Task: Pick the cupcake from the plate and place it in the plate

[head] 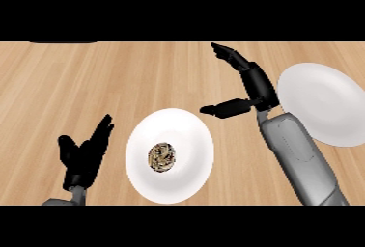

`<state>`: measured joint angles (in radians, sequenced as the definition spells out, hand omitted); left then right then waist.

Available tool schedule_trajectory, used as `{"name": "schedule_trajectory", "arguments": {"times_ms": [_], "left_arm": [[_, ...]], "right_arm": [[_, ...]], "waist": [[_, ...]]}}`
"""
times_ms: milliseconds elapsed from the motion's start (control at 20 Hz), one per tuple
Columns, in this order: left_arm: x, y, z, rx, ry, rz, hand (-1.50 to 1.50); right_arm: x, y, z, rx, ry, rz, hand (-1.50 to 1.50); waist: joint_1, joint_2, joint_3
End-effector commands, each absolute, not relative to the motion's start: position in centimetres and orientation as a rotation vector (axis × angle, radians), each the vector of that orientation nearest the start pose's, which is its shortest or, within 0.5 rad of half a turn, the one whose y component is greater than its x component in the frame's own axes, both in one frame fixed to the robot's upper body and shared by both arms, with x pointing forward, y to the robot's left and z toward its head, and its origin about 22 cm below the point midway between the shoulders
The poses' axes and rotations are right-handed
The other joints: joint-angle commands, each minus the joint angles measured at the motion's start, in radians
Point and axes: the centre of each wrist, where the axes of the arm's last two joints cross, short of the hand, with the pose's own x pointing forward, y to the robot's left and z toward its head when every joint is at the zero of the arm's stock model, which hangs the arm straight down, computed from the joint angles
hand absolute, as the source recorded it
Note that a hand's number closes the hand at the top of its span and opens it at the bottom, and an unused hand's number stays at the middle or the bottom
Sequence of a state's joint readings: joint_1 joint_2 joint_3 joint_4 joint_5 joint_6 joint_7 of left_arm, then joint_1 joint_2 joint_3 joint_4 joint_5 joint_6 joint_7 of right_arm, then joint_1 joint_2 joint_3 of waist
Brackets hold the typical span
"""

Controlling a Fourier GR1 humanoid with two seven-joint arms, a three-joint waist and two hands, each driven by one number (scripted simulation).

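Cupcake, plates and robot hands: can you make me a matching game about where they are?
Things:
1. cupcake
2. bare plate
3. left hand
4. right hand

Places:
A. at the right edge of the counter
B. open, up between the two plates
C. on the middle plate
D. open, resting at the lower left

Pairs: 1-C, 2-A, 3-D, 4-B
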<state>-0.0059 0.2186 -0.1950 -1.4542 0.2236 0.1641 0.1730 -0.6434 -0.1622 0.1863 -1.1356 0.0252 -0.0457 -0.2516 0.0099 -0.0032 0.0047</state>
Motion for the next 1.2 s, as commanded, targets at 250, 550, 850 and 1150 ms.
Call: {"name": "schedule_trajectory", "arguments": {"times_ms": [250, 550, 850, 1150], "left_arm": [[24.1, 23.8, -3.3, 0.011, -1.178, 0.011, 0.00], [23.5, 25.0, -3.6, 0.013, -1.188, 0.012, 0.00], [23.4, 23.6, -3.7, 0.016, -1.196, -0.007, 0.00], [23.4, 23.4, -3.3, -0.004, -1.174, -0.004, 0.00]], "right_arm": [[36.2, -13.9, 11.9, -0.038, -1.689, 1.127, -1.50], [33.7, -10.8, 14.1, -0.106, -1.571, 1.280, -1.50], [31.7, -7.7, 12.8, -0.146, -1.530, 1.295, -1.50], [29.7, -5.9, 10.9, -0.183, -1.439, 1.346, -1.50]], "waist": [[-0.027, -0.004, -0.007], [-0.023, -0.003, -0.006], [-0.010, 0.002, -0.005], [-0.010, 0.002, -0.005]]}}
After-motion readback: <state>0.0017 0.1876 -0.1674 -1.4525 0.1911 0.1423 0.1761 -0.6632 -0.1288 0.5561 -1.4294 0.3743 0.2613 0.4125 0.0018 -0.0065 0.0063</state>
